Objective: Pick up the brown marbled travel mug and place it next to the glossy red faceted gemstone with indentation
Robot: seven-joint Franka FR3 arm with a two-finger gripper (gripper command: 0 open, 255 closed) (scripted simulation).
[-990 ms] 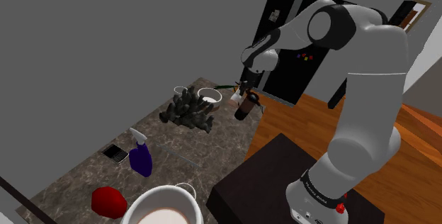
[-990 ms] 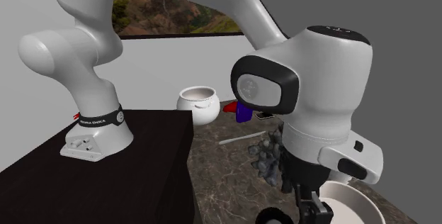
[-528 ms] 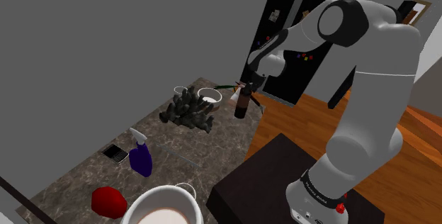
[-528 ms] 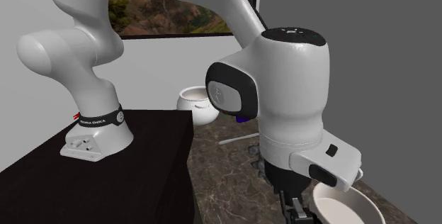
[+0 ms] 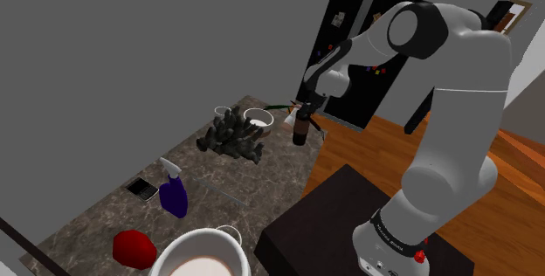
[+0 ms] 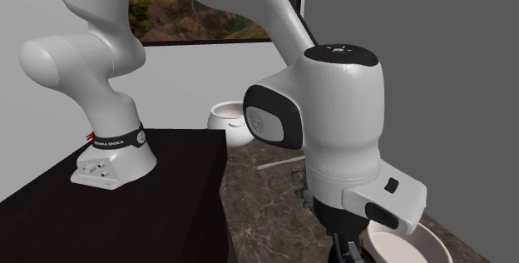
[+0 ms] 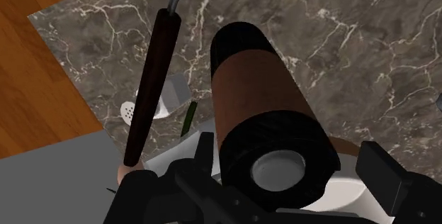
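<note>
- Item under task: the travel mug (image 7: pixel 255 81), with a brown body and a black lid and base. It stands at the far end of the counter (image 5: pixel 262 176), close to the edge over the wooden floor.
- Gripper (image 7: pixel 287 152): down over the mug with one finger on each side of the lid. The jaws are parted. In the wrist view a clear gap shows between the lid and one finger, so I judge the mug straddled but not clamped.
- Lift: not begun, as far as I can tell. The mug's base appears to sit on the counter.
- Target: the red gemstone (image 5: pixel 133 248) lies at the near end of the counter, well apart from the mug, just beside a large white pot (image 5: pixel 203 257).
- Between the two stand a dark spiky cluster (image 5: pixel 231 134) and a purple spray bottle (image 5: pixel 173 197). A white bowl (image 5: pixel 258 117) sits near the mug.
- Done: the approach and the alignment on the mug.
- Outstanding: closing on the mug, lifting it, carrying it the length of the counter, and setting it down beside the gemstone.
- Assessment: early stage, with most of the task left.
</note>
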